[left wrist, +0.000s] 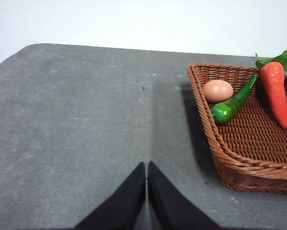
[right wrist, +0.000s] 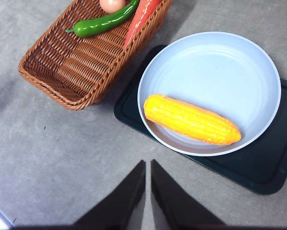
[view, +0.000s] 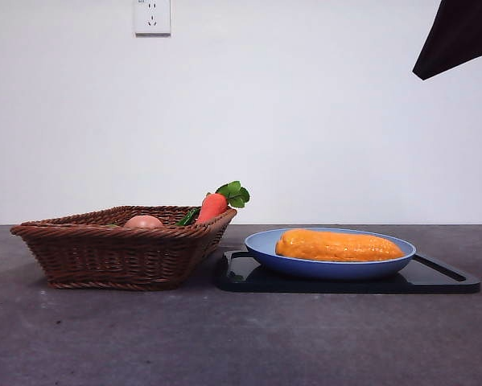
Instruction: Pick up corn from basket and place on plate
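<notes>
Closest to my front camera, the corn (view: 339,245) lies on its side in the plate (view: 261,245), apart from either gripper. From its glossy, bumpy skin I judge it a light, stiff plastic cob, a bit slippery; its rounded ends would squirt out of a pinch, so I'd take it across the middle, jaws square to its length. My right gripper (right wrist: 148,165) hangs above and just short of the plate, jaws pressed together and empty. Under the plate sits a black tray (right wrist: 258,172); beyond it, the basket (right wrist: 62,72) holds a carrot (left wrist: 276,93), green pepper (left wrist: 232,103) and egg (left wrist: 217,90). My left gripper (left wrist: 146,167), jaws also together, waits over bare table (left wrist: 76,120) beside the basket.
</notes>
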Tool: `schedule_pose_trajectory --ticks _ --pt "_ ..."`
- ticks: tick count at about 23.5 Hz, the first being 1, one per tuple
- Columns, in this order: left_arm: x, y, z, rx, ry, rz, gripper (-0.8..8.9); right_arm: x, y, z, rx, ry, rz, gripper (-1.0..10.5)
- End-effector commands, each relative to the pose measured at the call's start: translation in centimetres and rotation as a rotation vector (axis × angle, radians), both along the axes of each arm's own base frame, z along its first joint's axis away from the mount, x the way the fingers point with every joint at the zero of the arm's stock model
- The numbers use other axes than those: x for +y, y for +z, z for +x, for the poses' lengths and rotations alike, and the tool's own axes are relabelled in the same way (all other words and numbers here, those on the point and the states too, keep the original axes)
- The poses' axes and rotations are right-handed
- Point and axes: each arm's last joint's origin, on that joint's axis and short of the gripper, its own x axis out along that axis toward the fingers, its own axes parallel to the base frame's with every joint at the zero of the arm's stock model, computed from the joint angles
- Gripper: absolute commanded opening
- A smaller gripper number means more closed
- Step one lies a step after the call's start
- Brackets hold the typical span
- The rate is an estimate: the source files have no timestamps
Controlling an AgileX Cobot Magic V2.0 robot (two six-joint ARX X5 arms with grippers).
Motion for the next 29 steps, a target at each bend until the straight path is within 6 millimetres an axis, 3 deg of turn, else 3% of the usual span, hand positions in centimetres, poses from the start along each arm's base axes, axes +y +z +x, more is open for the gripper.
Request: schedule_pose_trajectory --ticks 1,7,10,14,17,23,29 --pt "0.0 -0.9 0.1 0.037 0.004 -0.009 0.08 0.1 0.4 0.1 -0.025 0.01 0.003 0.0" --pt "0.0 -0.9 0.1 0.037 0.004 -0.009 0.07 -2.9 3.3 -2.3 -0.377 -0.142 -0.057 0.0" --pt "0.0 -0.9 0.1 0.037 0.004 -0.009 0.07 -4.7 2.6 -5.0 -0.54 -0.256 -0.033 0.0" --pt "0.0 -0.9 0.1 0.037 0.004 -0.009 0.08 -6.4 -1.2 -7.9 -0.746 -0.426 -0.081 0.0" --pt "0.0 -0.9 0.1 0.037 0.004 -0.009 0.08 -7.0 -4.3 -8.8 -0.811 -0.551 -0.132 0.0" --pt "0.0 -0.9 0.1 0.037 0.004 -0.009 0.07 -7.2 -9.0 -9.2 -0.831 -0.611 -0.152 0.0" --pt "0.0 -0.9 0.1 0.037 0.004 -0.009 0.07 -7.3 -12.1 -9.1 -0.795 -0.624 -0.16 0.0"
